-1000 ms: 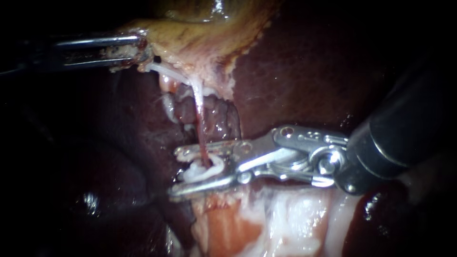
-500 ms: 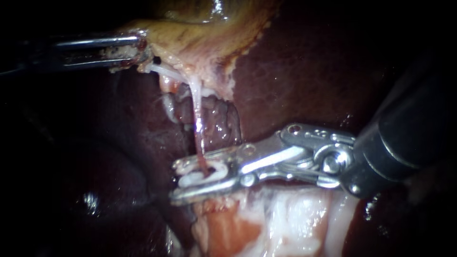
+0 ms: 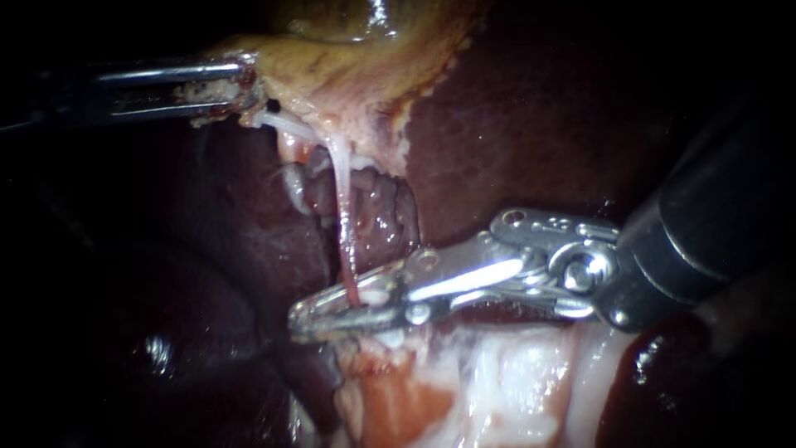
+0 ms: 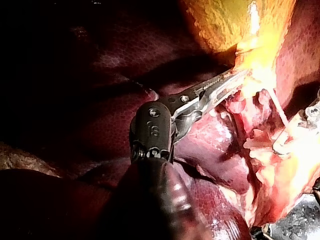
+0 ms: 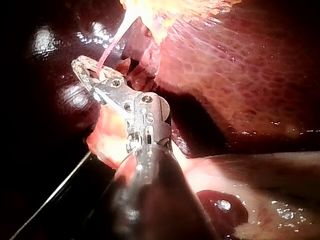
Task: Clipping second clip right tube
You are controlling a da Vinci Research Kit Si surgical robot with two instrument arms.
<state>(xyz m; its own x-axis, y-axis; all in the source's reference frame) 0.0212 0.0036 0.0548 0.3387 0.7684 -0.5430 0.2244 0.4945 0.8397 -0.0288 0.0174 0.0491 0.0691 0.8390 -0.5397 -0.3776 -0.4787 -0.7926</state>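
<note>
A thin pink tube (image 3: pixel 342 224) runs down from the yellowish gallbladder (image 3: pixel 348 66) to pale tissue below. My right instrument (image 3: pixel 308 316) comes in from the right, its two slim jaws closed across the tube's lower end with a bit of white material between them. The right wrist view shows the same grip, with the right instrument (image 5: pixel 81 66) holding the tube (image 5: pixel 112 45) well back from the jaw tips. My left instrument (image 3: pixel 243 87) is shut on the gallbladder's edge and holds it up and to the left. In the left wrist view the left instrument (image 4: pixel 239 75) bites the gallbladder (image 4: pixel 225 25).
Dark red liver (image 3: pixel 531 124) lies behind and to the right of the tube. Pale white and orange tissue (image 3: pixel 464 382) sits just under the right instrument's jaws. A short whitish strand (image 3: pixel 286 123) stretches from the gallbladder's gripped edge to the tube's top.
The right instrument's jaws, wide apart around the tube one second ago, have closed down on it. Its shaft end rose slightly. The left instrument has kept its hold.
</note>
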